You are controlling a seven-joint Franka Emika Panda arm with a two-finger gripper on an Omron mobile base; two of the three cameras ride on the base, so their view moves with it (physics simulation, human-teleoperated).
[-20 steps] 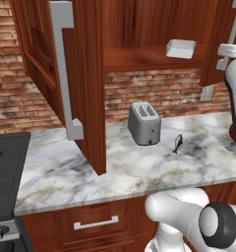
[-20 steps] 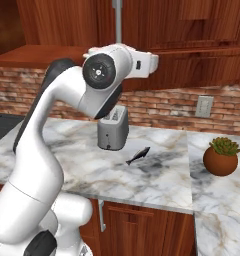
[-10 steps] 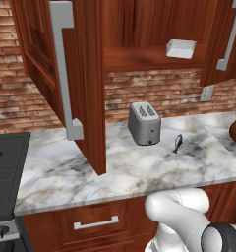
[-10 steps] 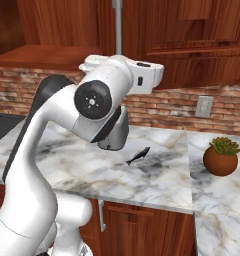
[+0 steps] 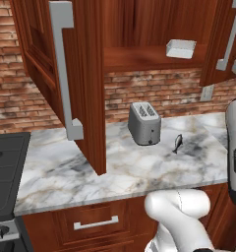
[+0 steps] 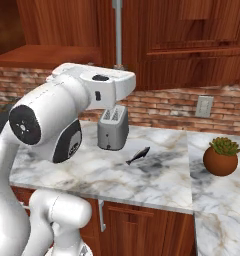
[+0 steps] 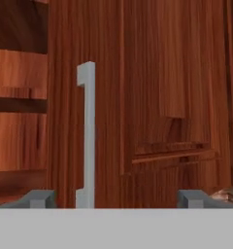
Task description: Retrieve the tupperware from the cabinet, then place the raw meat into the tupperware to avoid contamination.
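Jaws spread wide, gripper facing cabinet handle

One cabinet hangs on the brick wall, with two open doors: a big one on the left side of the left base view and a second at its right edge. Each door carries one long silver bar handle, two in all. One tupperware sits on the cabinet shelf. On the counter there is one toaster with two slots, one raw meat piece, and one potted plant. One wall outlet shows on the bricks. One drawer with one short handle sits under the counter, and one stove beside it.
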